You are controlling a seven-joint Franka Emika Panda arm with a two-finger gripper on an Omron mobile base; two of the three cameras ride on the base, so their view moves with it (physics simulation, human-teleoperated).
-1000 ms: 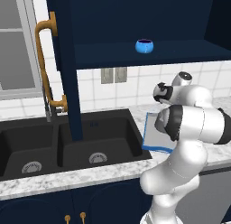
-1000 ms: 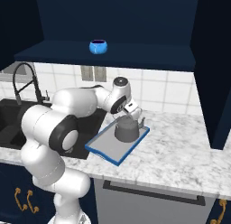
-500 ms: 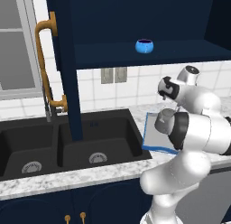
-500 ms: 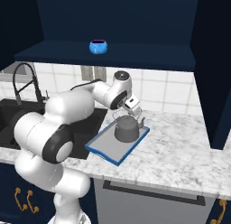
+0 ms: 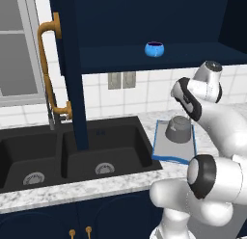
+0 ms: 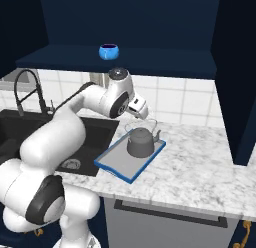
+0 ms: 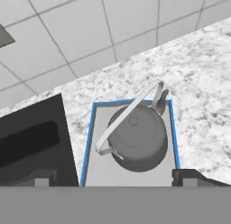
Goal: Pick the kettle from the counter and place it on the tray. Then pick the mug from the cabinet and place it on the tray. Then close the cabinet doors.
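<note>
The grey kettle (image 6: pixel 140 142) stands upright on the blue-rimmed tray (image 6: pixel 116 167), which lies on the marble counter (image 6: pixel 200 162) right of the sink. My gripper (image 6: pixel 136 116) hangs just above the kettle, open, holding nothing. In the hand view the kettle (image 7: pixel 137 137) and tray rim (image 7: pixel 88 142) lie below the open gripper (image 7: pixel 115 180), the wire handle arching clear of the fingertips (image 7: pixel 189 177). The blue mug (image 5: pixel 154 49) sits on the shelf of the open navy cabinet (image 5: pixel 144 59). The left cabinet door (image 5: pixel 72 64) and right cabinet door (image 6: pixel 235 82) stand open.
A black double sink (image 5: pixel 72 151) with a curved faucet (image 6: pixel 27 87) lies left of the tray. The open left door's brass handle (image 5: pixel 48 69) juts out over the sink. White tiled wall (image 6: pixel 185 102) runs behind the counter.
My gripper has lifted up and away from the kettle, which stays on the tray. The arm's elbow has swung outward.
</note>
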